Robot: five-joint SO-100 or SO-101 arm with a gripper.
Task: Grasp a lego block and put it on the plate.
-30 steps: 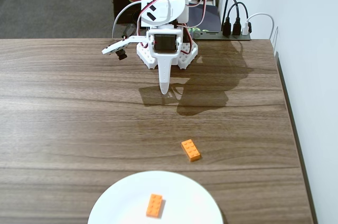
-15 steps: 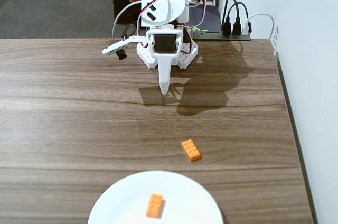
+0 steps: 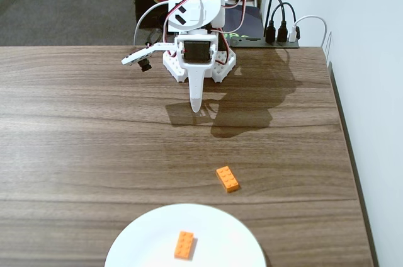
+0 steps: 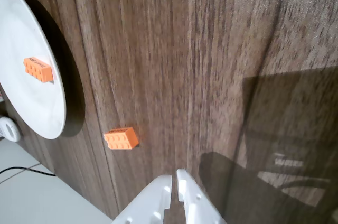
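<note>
One folded arm [image 3: 197,9], gripper [image 3: 196,108] seemingly closed, downward.

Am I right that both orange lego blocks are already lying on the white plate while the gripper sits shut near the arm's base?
Not quite: only one lego block lies on the plate. The other lego block rests on the wooden table, apart from the plate's rim, as the fixed view shows. The gripper is indeed shut near the base.

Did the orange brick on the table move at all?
No. The lego block sits at the same spot above the plate rim in the fixed view.
</note>
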